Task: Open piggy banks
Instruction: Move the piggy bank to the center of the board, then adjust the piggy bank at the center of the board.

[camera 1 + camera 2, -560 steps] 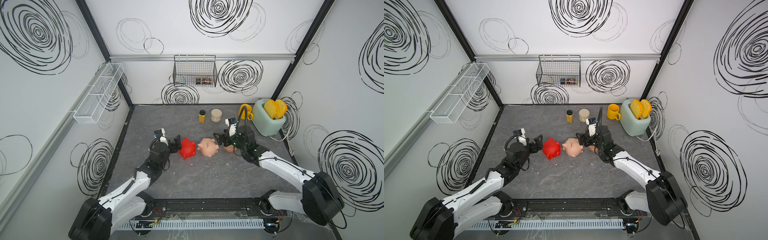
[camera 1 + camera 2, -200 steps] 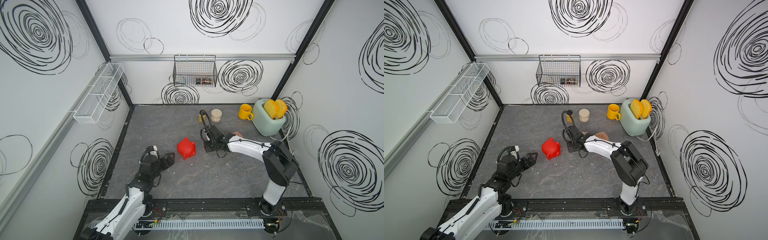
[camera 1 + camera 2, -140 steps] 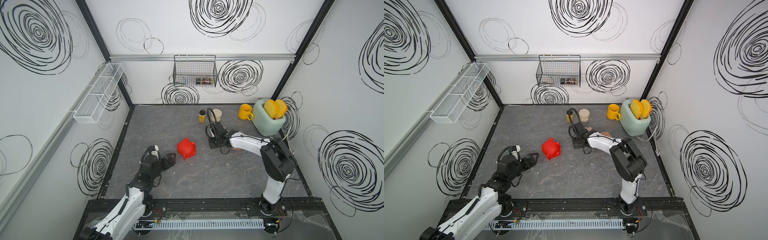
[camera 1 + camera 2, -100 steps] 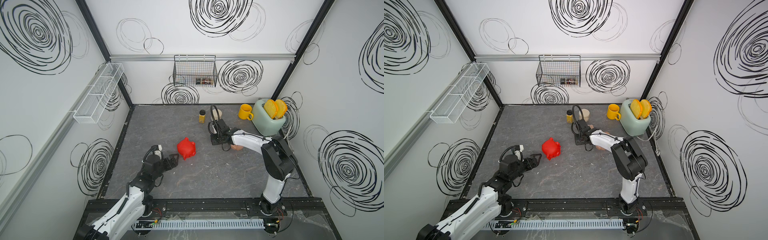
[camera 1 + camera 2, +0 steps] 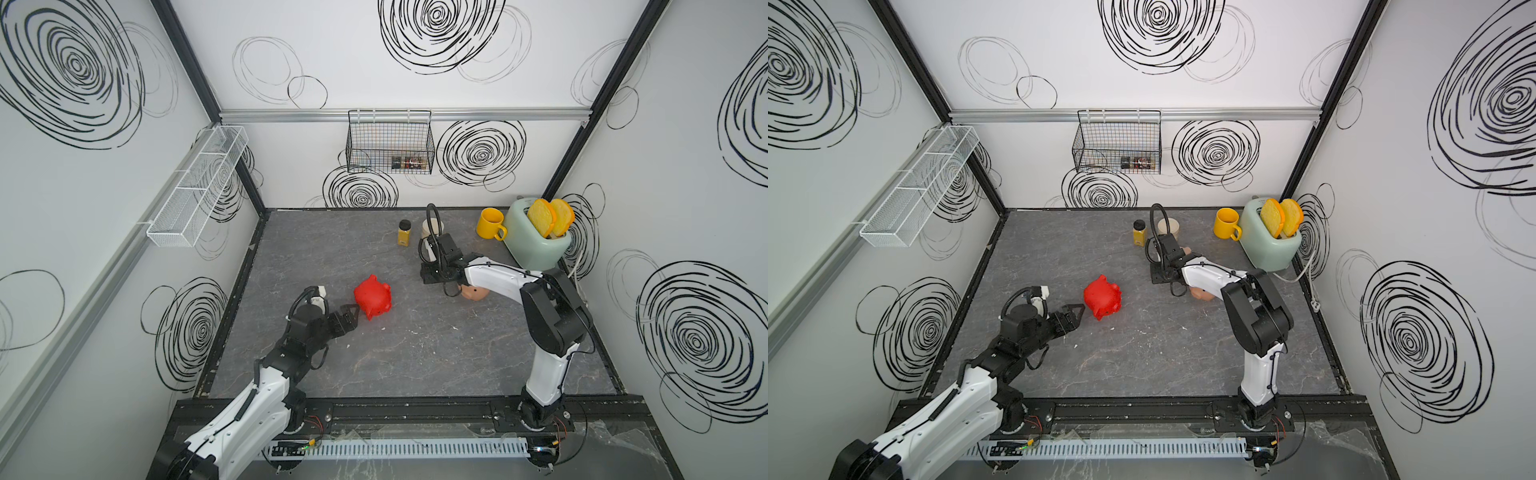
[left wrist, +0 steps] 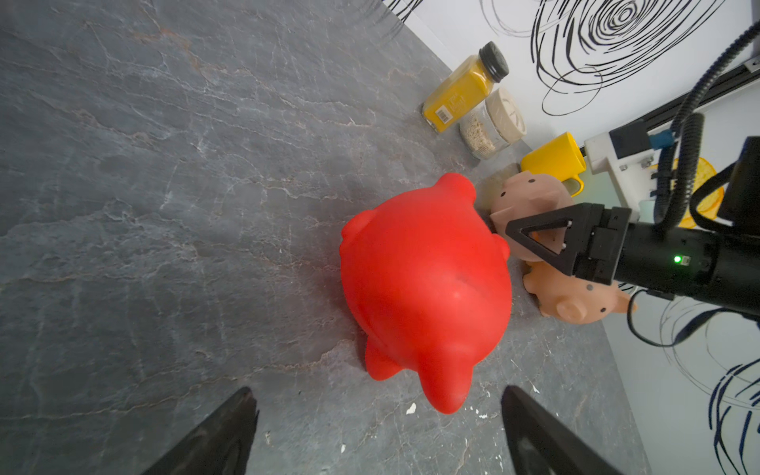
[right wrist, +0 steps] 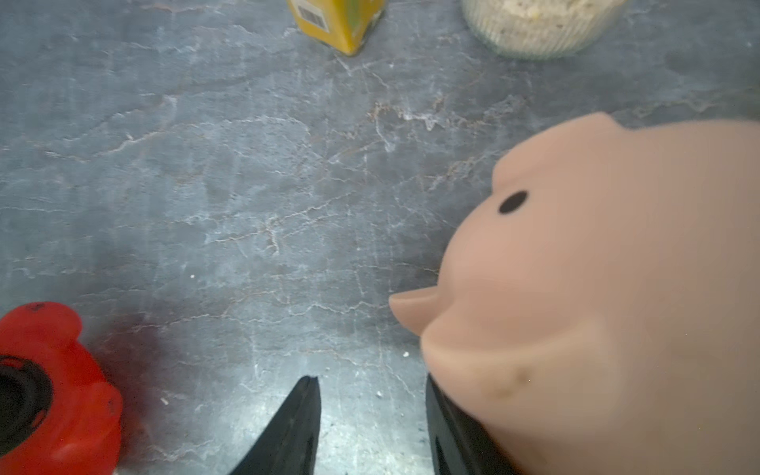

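Observation:
The red piggy bank lies on the grey table, its black plug showing in the right wrist view. My left gripper stands open just short of it, nothing between its fingers. The pale pink piggy bank lies right beside my right gripper. The jaws stand apart with only bare table between them. The peach piggy bank lies partly under the right forearm.
A yellow spice jar and a beige-lidded jar stand at the back. The yellow mug and a mint toaster are at the back right. A wire basket hangs on the back wall.
My left gripper has drawn back from the red piggy bank. My right gripper has come down, next to the pale pink one, and its jaws have parted slightly.

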### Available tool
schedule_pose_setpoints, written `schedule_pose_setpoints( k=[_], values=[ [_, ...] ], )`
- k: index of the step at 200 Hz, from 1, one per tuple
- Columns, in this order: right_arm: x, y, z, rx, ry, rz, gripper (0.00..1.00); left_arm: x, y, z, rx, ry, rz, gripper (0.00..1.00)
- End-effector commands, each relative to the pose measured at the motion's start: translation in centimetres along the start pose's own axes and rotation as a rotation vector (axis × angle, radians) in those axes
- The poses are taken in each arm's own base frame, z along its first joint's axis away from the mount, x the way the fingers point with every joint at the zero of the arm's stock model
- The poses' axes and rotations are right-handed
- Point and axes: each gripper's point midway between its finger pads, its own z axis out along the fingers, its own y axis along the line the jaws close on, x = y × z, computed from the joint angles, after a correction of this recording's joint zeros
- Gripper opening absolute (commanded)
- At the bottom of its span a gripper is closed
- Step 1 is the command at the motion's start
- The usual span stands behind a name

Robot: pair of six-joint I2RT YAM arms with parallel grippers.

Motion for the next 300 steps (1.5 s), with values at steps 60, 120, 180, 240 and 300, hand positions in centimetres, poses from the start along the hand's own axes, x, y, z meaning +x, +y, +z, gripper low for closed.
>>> schedule_pose_setpoints(
  k=[60,120,180,240,300],
  values=[
    [1.2,6.3,-3.5,-0.212,-0.231,-0.149,0.46,-1.3,-3.8,0.7,0.12,0.022,0.037,0.96],
    [1.9,7.8,-1.6,-0.27,-0.208,-0.169,0.49,-1.1,-3.6,1.7,0.117,0.025,0.029,0.96],
    [1.0,9.4,0.7,-0.289,-0.177,-0.207,0.51,-1.6,-4.2,2.4,0.135,0.024,0.032,0.96],
    [1.0,10.4,2.8,-0.292,-0.125,-0.25,0.52,-2.0,-4.0,3.4,0.108,0.037,0.022,0.96],
    [1.9,11.9,2.8,-0.305,-0.107,-0.322,0.54,-2.4,-4.4,4.3,0.105,0.053,0.025,0.96]
  ],
)
